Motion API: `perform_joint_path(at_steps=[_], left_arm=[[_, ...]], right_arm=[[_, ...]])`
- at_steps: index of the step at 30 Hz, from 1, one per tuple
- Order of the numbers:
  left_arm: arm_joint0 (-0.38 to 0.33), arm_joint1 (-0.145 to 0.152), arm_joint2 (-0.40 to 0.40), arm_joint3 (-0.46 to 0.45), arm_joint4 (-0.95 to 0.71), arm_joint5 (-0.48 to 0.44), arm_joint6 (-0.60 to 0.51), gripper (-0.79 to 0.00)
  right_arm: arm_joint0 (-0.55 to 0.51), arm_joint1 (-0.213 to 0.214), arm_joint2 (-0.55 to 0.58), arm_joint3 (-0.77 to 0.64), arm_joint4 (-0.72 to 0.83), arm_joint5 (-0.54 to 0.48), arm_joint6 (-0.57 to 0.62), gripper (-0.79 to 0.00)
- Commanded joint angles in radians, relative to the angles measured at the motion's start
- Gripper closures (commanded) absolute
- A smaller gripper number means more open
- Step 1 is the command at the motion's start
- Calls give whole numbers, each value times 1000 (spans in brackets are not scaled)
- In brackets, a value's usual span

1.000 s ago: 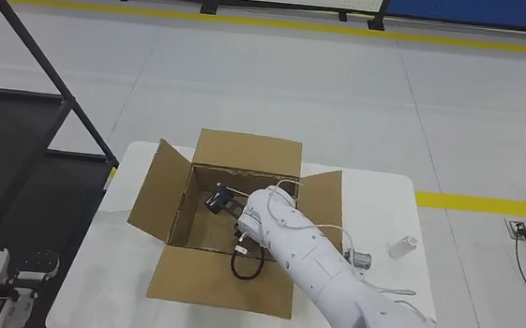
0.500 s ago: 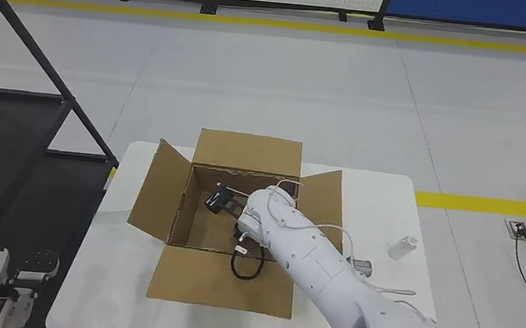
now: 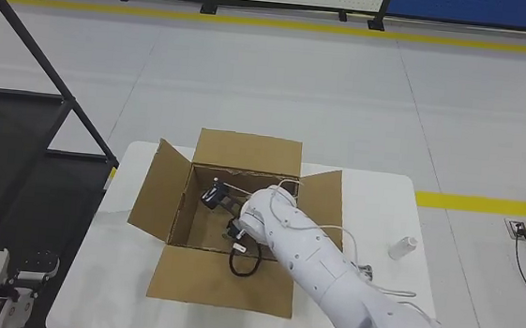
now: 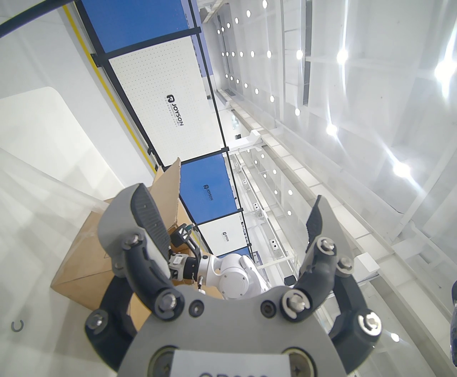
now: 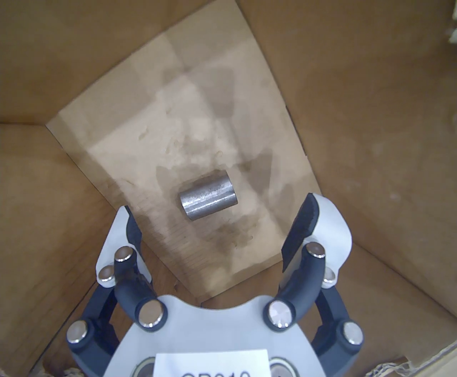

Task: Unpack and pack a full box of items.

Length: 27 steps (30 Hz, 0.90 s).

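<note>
Your right gripper (image 5: 219,209) hung inside open cardboard box (image 3: 248,151), fingers spread, gripping nothing; metal cylinder (image 5: 209,195) lay on side on box floor, just beyond fingertips; your left gripper (image 4: 231,200) spread too, aimed at ceiling; white bottle (image 3: 403,247) lay on table (image 3: 382,203).

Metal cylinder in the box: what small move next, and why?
Probably raise the right gripper away from the metal cylinder and out of the box: it lies on the box floor, beyond the open fingertips, no longer between them.
</note>
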Motion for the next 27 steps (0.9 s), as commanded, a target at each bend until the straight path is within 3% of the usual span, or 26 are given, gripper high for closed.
perform_joint_path(at_steps=[1,7,12,19,23,27], left_arm=[[0,0,0,0,0,0,0,-785],[0,0,0,0,0,0,0,-785],[0,0,0,0,0,0,0,-785],[0,0,0,0,0,0,0,-785],[0,0,0,0,0,0,0,-785],[0,0,0,0,0,0,0,-785]], right_arm=[[-2,11,12,-26,-6,6,-12,-785],[-33,81,82,-197,-43,6,-72,-785],[-148,195,198,-520,-154,65,-70,-785],[-548,376,505,-1232,-427,82,97,-785],[-779,428,645,-1531,-569,69,133,-785],[-980,456,750,-1743,-714,132,152,-785]])
